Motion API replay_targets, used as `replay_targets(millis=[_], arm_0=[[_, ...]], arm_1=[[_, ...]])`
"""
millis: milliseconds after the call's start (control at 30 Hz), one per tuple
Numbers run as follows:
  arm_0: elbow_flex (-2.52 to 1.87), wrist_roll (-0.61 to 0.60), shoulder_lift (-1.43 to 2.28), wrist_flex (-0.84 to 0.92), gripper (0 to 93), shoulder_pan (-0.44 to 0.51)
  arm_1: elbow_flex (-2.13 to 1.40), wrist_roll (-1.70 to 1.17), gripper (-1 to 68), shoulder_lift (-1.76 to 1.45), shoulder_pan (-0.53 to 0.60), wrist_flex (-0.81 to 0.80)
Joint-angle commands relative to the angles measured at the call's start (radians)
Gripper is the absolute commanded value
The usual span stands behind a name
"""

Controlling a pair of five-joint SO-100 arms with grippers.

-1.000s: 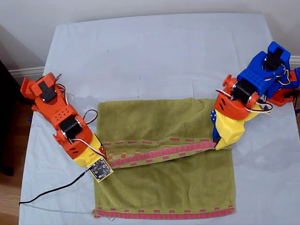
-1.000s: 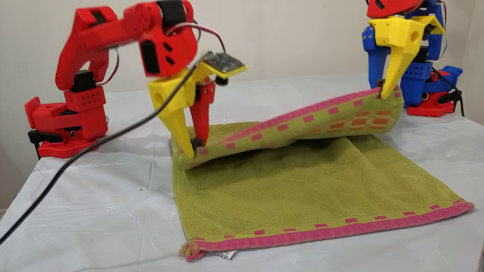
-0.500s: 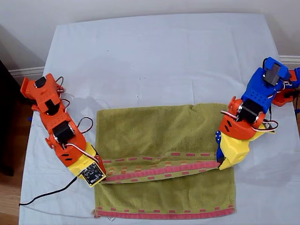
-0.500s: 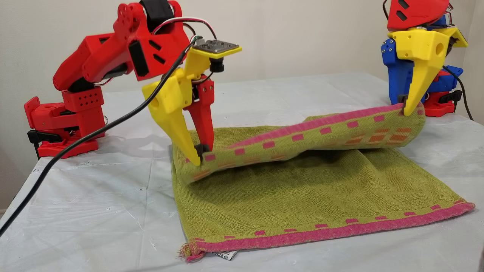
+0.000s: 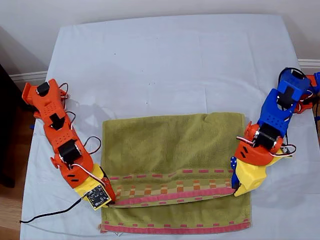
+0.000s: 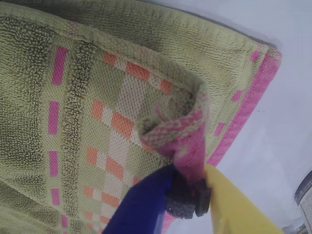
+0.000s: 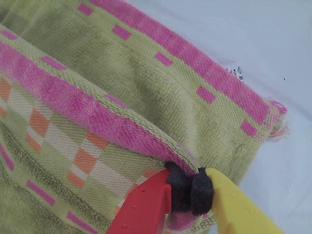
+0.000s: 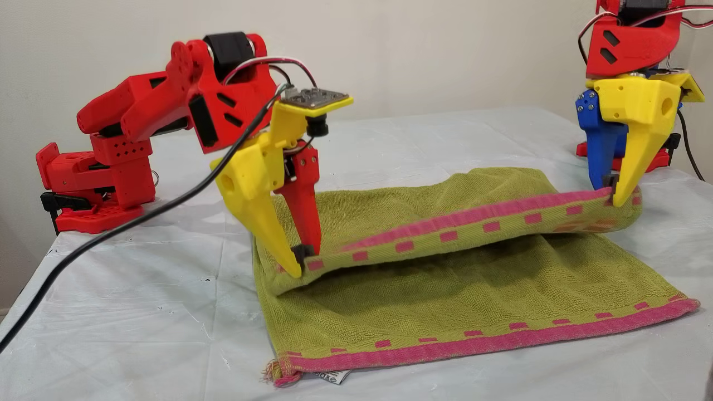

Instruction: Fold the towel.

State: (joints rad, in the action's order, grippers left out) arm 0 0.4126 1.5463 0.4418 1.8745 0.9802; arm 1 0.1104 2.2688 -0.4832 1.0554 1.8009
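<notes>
A green towel [image 5: 170, 150] lies at six o'clock on a white tablecloth [image 5: 165, 60] in the exterior view. Its far pink hem is lifted and folded over toward the near hem. My first gripper [image 5: 234, 190], with blue and yellow fingers, pinches the hem's corner at four o'clock. My second gripper [image 5: 111, 202], red and yellow, pinches the corner at eight o'clock.

white tag [image 8: 328, 376] under the towel [image 8: 445, 289]: print seems unreadable.
</notes>
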Motion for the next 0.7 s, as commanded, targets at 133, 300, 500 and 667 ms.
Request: replay_targets(millis=[133,300,500,667], arm_0=[[0.074,-0.017,-0.011,-0.089,0.1,0.072],[0.074,-0.011,-0.060,-0.156,0.1,0.087],[0.074,-0.002,-0.110,-0.242,0.1,0.103],[0.074,-0.003,-0.152,-0.307,2.2,0.109]], arm_1=[[0.094,0.041,0.1,-0.026,0.054,-0.051],[0.094,0.087,0.1,0.017,0.075,-0.089],[0.094,0.114,0.1,0.069,0.091,-0.202],[0.095,0.144,3.6,0.095,0.100,-0.221]])
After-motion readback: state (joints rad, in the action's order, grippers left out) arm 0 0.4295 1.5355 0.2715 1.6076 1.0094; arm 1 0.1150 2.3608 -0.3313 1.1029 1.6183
